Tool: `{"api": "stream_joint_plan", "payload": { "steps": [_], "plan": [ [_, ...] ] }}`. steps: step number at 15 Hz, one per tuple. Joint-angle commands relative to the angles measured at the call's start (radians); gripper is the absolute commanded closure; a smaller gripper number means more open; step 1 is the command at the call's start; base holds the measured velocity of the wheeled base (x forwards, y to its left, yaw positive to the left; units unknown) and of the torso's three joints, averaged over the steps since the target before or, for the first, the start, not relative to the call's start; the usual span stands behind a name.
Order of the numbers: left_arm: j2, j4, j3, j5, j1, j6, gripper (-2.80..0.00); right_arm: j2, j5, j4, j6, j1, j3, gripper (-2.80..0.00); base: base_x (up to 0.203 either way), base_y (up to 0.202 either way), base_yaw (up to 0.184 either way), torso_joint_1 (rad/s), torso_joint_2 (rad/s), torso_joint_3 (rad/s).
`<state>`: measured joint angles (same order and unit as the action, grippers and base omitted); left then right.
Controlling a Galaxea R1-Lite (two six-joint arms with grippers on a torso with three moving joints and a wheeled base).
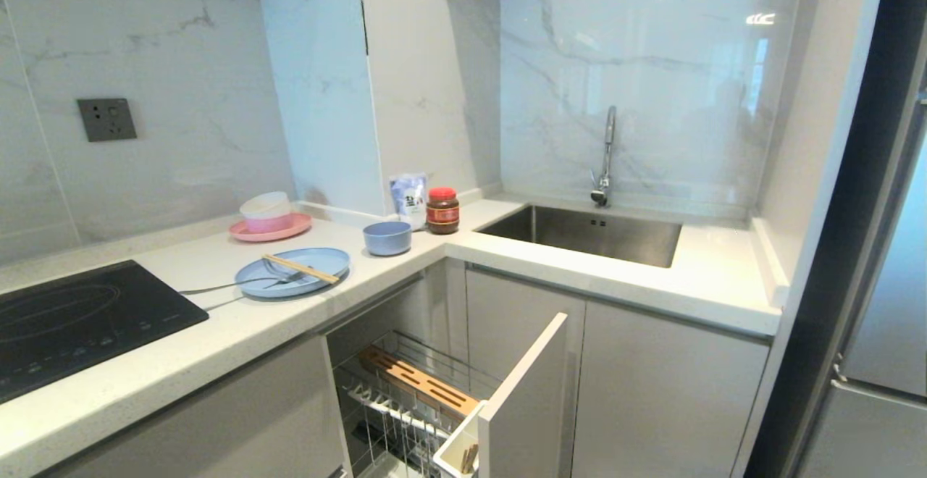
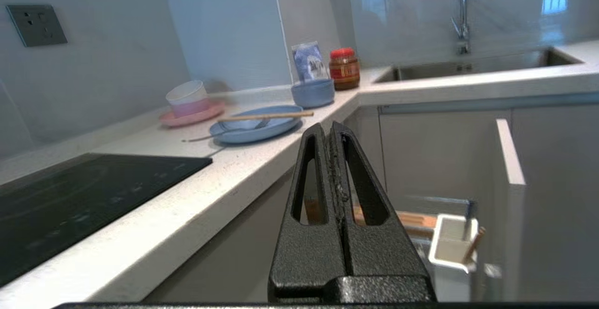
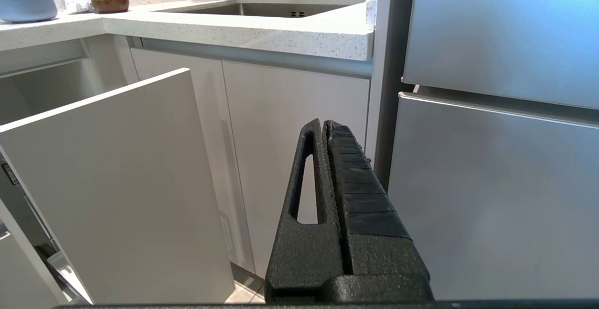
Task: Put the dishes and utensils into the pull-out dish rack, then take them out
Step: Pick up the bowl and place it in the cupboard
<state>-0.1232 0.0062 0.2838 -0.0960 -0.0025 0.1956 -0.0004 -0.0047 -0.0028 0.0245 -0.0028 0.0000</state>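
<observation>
- Both grippers hang low in front of the cabinets, and neither shows in the head view.
- Head view: the light-blue plate (image 1: pixel 293 272) sits near the front edge of the counter (image 1: pixel 217 333), close to the black cooktop (image 1: pixel 72 319). Wooden chopsticks (image 1: pixel 300 269) and a silver fork (image 1: pixel 239 286) lie across it. The small blue bowl (image 1: pixel 387 237) stands just behind, near the counter's inside corner, beside a red-lidded jar (image 1: pixel 442 211). The pink plate (image 1: pixel 269 230) with stacked bowls sits toward the wall. Below, the pull-out dish rack (image 1: pixel 416 398) is slid out, with its white caddy (image 1: pixel 458 449) at the front corner.
- Left wrist view: the left gripper (image 2: pixel 333 133) is pressed closed and holds nothing. It points at the counter's front edge, below the plate. A stick or two seem to stand in the caddy (image 2: pixel 451 246).
- Right wrist view: the right gripper (image 3: pixel 326 128) is closed too, empty, near the fridge (image 3: pixel 491 136) and the rack's grey front panel (image 3: pixel 117 192).
- The plate looks light, stiff and a bit slippery, so pinching its rim seems best. The chopsticks are thin and could roll, so grab them in the middle.
</observation>
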Motion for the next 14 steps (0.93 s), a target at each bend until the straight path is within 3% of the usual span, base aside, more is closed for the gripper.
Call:
{"api": "stream_joint_plan", "payload": {
  "steps": [1, 3, 5, 6, 9, 12, 14],
  "plan": [
    [0.110, -0.206, -0.241, -0.004, 0.003, 0.007, 0.00, -0.004, 0.000, 0.000, 0.000, 0.001, 0.002, 0.00, 0.000, 0.000, 0.000, 0.000, 0.00, 0.000],
    [0.121, -0.177, -0.316, 0.005, 0.004, -0.044, 0.00, -0.004, 0.000, 0.000, 0.000, 0.001, 0.002, 0.00, 0.000, 0.000, 0.000, 0.000, 0.00, 0.000],
    [0.123, -0.030, -0.306, 0.046, 0.004, -0.118, 0.00, -0.004, 0.000, 0.000, 0.000, 0.000, 0.002, 0.00, 0.000, 0.000, 0.000, 0.000, 0.00, 0.000],
    [0.123, -0.047, -0.307, 0.059, 0.004, -0.157, 0.00, -0.004, 0.000, 0.000, 0.000, 0.001, 0.002, 0.00, 0.000, 0.000, 0.000, 0.000, 0.00, 0.000],
    [0.125, -0.063, -0.308, 0.070, 0.004, -0.175, 0.00, -0.004, 0.000, 0.000, 0.000, 0.000, 0.002, 0.00, 0.000, 0.000, 0.000, 0.000, 0.00, 0.000],
    [0.125, -0.066, -0.308, 0.106, 0.004, -0.258, 0.00, -0.004, 0.000, 0.000, 0.000, 0.001, 0.002, 0.00, 0.000, 0.000, 0.000, 0.000, 0.00, 0.000],
    [0.125, -0.066, -0.308, 0.107, 0.004, -0.266, 0.00, -0.004, 0.000, 0.000, 0.000, 0.001, 0.002, 0.00, 0.000, 0.000, 0.000, 0.000, 0.00, 0.000]
  ]
}}
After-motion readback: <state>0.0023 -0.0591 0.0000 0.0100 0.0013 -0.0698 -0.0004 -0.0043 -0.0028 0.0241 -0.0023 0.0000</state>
